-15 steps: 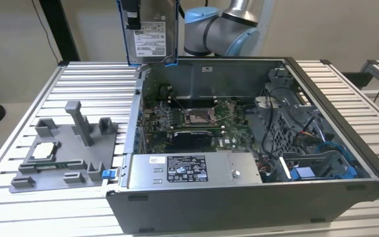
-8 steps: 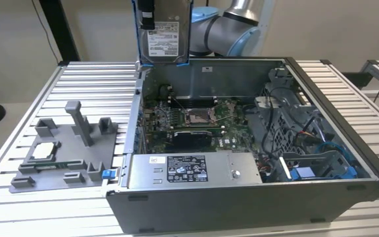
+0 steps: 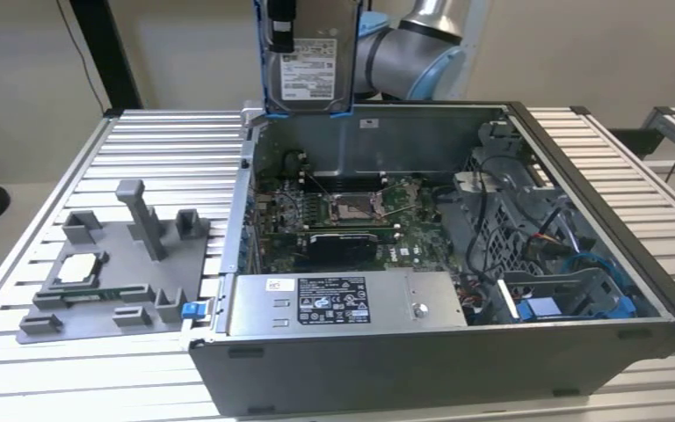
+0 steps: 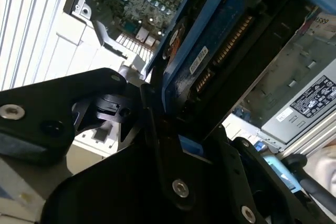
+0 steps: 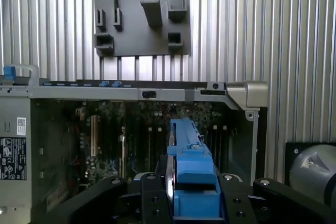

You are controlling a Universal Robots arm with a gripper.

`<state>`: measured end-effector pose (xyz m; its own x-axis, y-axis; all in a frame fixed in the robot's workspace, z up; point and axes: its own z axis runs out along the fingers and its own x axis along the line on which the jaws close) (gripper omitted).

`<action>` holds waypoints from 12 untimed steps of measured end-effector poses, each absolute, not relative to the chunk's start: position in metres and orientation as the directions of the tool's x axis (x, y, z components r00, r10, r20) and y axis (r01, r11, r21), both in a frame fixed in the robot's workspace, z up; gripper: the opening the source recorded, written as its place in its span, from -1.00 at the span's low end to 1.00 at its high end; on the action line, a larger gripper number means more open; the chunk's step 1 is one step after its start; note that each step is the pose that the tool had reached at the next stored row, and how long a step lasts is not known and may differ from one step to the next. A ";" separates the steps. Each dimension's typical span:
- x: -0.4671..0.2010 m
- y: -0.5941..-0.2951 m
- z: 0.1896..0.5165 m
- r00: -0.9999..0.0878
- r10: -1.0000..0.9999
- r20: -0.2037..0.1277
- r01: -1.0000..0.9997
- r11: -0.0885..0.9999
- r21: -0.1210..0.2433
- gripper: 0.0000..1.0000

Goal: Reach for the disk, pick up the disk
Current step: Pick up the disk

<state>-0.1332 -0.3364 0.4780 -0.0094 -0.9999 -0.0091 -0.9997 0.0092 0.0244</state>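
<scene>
The disk (image 3: 310, 70), a silver-grey drive with a white label and blue bracket rails, hangs upright in the air above the back left corner of the open computer case (image 3: 431, 352). My gripper (image 3: 296, 22) is shut on its upper end. In the first wrist view the disk (image 5: 190, 156) is edge-on, its blue rail between the black fingers (image 5: 147, 203), with the case interior far below. In the second wrist view the blue underside of the disk (image 4: 210, 51) sits clamped in my gripper (image 4: 168, 114).
Inside the case lie the motherboard (image 3: 350, 207), a labelled power supply (image 3: 337, 303) and a blue-railed drive bay (image 3: 561, 303). A grey fixture plate (image 3: 115, 272) carrying a small square chip (image 3: 80, 268) rests on the slatted table (image 3: 162, 149) at the exterior view's left.
</scene>
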 end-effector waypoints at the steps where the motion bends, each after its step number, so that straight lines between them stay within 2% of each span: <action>1: -0.130 -0.336 0.478 -0.009 -1.000 -0.009 -1.000 0.009 0.024 -1.00; 12: -0.099 -0.336 0.478 -0.009 -1.000 -0.009 -1.000 0.009 0.025 -1.00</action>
<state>-0.0991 -0.3364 0.4780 -0.0093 -0.9999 -0.0091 -0.9996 0.0090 0.0249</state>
